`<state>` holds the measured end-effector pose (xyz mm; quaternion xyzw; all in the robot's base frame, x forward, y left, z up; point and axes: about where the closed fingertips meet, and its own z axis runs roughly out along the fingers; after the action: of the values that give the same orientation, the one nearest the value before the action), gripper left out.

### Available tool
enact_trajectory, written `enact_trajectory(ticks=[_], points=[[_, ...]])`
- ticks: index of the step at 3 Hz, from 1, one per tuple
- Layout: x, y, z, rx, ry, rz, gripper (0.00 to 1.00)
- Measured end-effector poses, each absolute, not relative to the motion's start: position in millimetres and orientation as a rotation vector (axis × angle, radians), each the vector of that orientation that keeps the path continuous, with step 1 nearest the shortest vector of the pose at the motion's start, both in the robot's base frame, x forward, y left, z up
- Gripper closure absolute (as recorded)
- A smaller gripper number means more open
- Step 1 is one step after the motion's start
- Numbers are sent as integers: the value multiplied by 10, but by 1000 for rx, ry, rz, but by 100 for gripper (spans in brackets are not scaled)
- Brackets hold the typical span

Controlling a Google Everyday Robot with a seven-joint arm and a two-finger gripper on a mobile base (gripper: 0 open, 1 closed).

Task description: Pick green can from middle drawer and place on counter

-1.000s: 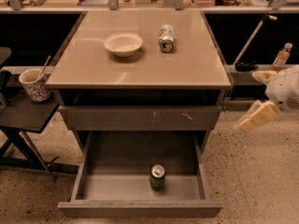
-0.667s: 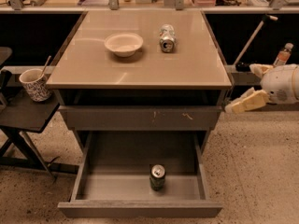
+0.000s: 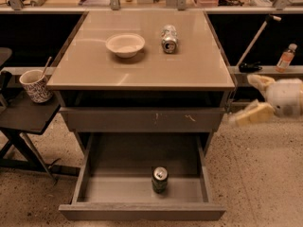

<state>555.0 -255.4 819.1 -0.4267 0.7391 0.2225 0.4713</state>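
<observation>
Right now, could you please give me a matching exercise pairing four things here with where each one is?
Things:
1. green can
2. bowl
3. mug
4. gripper

Places:
A. on the side table
B. in the air, right of the counter
C. on the counter
D. standing in the open drawer

Pairs: 1-D, 2-C, 3-A, 4-B.

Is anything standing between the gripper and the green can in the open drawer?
Nothing lies over the green can; it stands alone in the middle drawer, open from above. The gripper hangs right of the cabinet, and the drawer's right wall lies below the straight line between them.
</observation>
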Motion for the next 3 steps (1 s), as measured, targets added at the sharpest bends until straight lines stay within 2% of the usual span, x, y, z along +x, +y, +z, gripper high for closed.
enact_trajectory(ticks=[1,2,3], points=[[4760,-2423,8094,-1056,1854,613,0],[4613,-2395,7901,-1051,1889,643,0],[4681,-2351,7886,-1050,1897,566,0]])
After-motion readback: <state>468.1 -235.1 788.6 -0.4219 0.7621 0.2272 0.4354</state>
